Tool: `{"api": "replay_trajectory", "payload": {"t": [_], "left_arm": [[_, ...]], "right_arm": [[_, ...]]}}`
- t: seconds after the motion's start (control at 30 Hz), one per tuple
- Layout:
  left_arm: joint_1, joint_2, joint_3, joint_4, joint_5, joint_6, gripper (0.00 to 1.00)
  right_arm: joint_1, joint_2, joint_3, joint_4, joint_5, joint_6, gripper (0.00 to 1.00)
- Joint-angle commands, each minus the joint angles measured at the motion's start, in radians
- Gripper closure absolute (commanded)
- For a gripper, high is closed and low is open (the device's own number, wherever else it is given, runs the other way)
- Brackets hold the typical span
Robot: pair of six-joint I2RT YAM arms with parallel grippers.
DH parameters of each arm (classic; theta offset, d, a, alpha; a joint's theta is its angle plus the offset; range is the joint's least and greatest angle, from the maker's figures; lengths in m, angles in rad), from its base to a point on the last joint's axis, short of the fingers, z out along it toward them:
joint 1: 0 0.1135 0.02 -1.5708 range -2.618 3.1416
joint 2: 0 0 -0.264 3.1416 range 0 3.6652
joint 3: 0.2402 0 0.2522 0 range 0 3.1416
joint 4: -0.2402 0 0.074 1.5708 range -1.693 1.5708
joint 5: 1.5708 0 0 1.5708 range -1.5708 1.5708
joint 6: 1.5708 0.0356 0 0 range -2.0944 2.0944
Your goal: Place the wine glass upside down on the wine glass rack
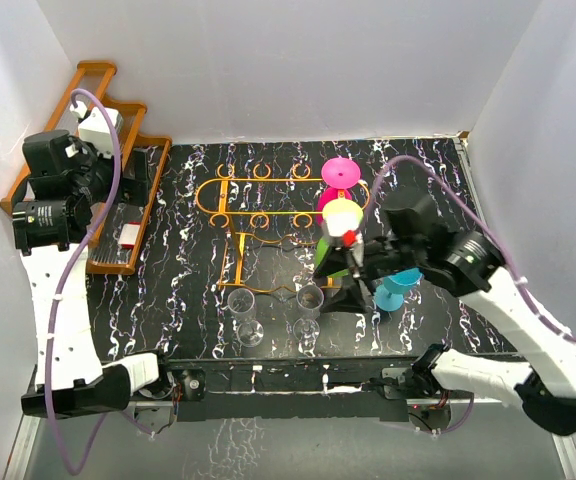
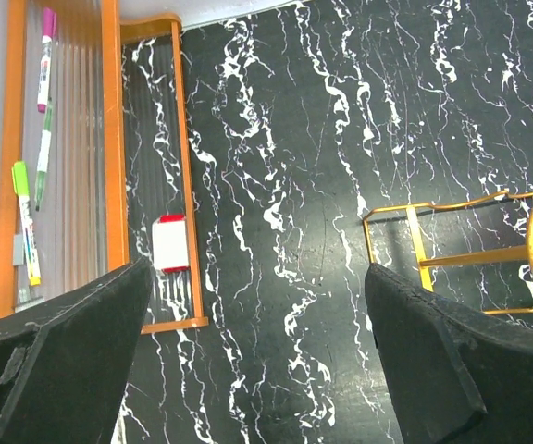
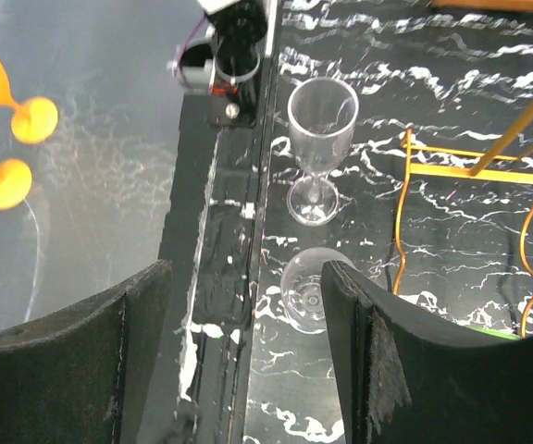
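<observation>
Two clear wine glasses stand upright near the table's front edge, one to the left and one to the right. In the right wrist view the farther glass stands free and the nearer one is partly hidden behind my right finger. The orange-gold wire rack stands mid-table, and part of it shows in the left wrist view. My right gripper is open and empty, just right of the nearer glass. My left gripper is open and empty, by the wooden shelf.
Pink, yellow and green glasses hang at the rack's right end. A blue glass sits beside my right arm. The stepped wooden shelf holds markers and a white-red block. Orange glass shapes show beyond the table's front edge.
</observation>
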Motion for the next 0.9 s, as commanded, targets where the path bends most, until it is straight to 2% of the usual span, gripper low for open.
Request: {"api": "replay_trajectory", "payload": {"t": [0.0, 0.07, 0.13, 0.17, 0.87], "left_arm": [[0.041, -0.038, -0.036, 0.015, 0.068, -0.042, 0.03], [0.052, -0.043, -0.048, 0.017, 0.070, -0.043, 0.03], [0.060, -0.047, -0.053, 0.019, 0.069, -0.042, 0.03], [0.062, -0.048, -0.058, 0.019, 0.069, -0.041, 0.03], [0.086, -0.070, -0.124, 0.050, 0.040, -0.022, 0.03]], "right_arm": [[0.124, 0.092, 0.134, -0.208, 0.230, -0.159, 0.33], [0.133, 0.105, 0.138, -0.199, 0.236, -0.180, 0.39], [0.145, 0.124, 0.130, -0.195, 0.259, -0.186, 0.54], [0.151, 0.132, 0.121, -0.195, 0.274, -0.191, 0.58], [0.264, 0.253, 0.100, -0.198, 0.367, -0.247, 0.49]]}}
